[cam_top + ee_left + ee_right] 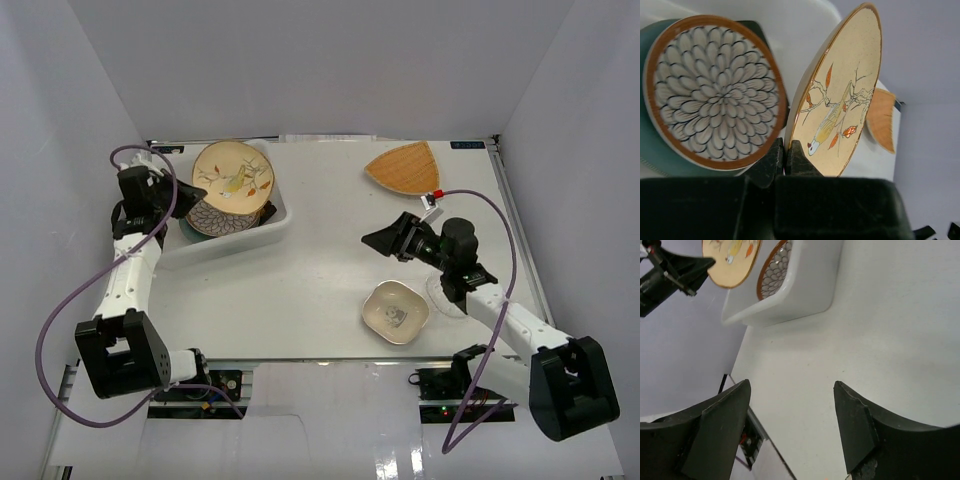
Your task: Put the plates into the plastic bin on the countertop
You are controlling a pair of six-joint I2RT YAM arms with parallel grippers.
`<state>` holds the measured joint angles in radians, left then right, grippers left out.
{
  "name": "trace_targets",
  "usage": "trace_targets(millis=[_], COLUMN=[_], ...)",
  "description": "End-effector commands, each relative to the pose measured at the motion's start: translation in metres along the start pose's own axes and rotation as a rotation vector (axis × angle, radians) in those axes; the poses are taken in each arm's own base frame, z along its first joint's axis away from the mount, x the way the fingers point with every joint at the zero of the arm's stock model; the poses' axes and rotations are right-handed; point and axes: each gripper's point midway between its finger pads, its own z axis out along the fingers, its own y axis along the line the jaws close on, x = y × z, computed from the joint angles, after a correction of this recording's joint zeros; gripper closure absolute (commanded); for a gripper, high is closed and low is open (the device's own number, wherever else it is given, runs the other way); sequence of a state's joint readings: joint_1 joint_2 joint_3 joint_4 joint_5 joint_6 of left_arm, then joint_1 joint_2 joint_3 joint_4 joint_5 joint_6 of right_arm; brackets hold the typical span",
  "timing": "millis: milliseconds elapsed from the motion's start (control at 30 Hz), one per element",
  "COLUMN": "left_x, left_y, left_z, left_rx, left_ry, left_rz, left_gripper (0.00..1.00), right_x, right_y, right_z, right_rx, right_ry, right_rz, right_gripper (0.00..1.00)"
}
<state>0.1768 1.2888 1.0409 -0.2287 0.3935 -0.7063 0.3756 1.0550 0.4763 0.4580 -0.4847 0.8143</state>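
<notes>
Leftward, the left gripper (785,152) pinches the rim of the cream bird-painted round plate (837,95), tilted above the white translucent plastic bin (284,212) — the brown-rimmed petal-patterned round plate (715,90) lies inside. The right gripper (791,385) hangs spread, empty, over the white countertop (320,275).

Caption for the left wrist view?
Left fingers pinch the rim of the cream plate, held on edge beside the petal plate.

Bright, even light from overhead; faint bluish cast on the walls (300,60). White counter (320,260) near washed out, shadows soft and short. Left wrist view: cream plate (840,100) sharp, left jaws a dark blurred mass along the bottom. Right wrist view: right jaws soft-edged, bin (805,285) crisp, scene tilted.
</notes>
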Motion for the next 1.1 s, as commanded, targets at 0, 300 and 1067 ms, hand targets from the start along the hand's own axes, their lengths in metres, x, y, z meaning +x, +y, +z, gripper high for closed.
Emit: trace_targets(millis=[0,300,1067], left_x=[-0.01,-0.015,0.002], left_y=[0.009,0.066,0.054], left_z=[0.0,0.02,-0.001], left_rx=[-0.038,-0.225,-0.173], left_ry=[-0.069,-0.153,-0.143], left_rz=[0.008,-0.018,0.031], left_gripper=[1.0,1.0,0.02], right_x=[-0.039,-0.109,-0.201], right_y=[-0.019,-0.118,-0.303], right_z=[0.004,0.008,0.026], right_rx=[0.098,0.441,0.75], right_ry=[-0.093,-0.294,-0.432], right_rz=[-0.068,0.017,0.243], right_gripper=[0.28,0.53,0.37])
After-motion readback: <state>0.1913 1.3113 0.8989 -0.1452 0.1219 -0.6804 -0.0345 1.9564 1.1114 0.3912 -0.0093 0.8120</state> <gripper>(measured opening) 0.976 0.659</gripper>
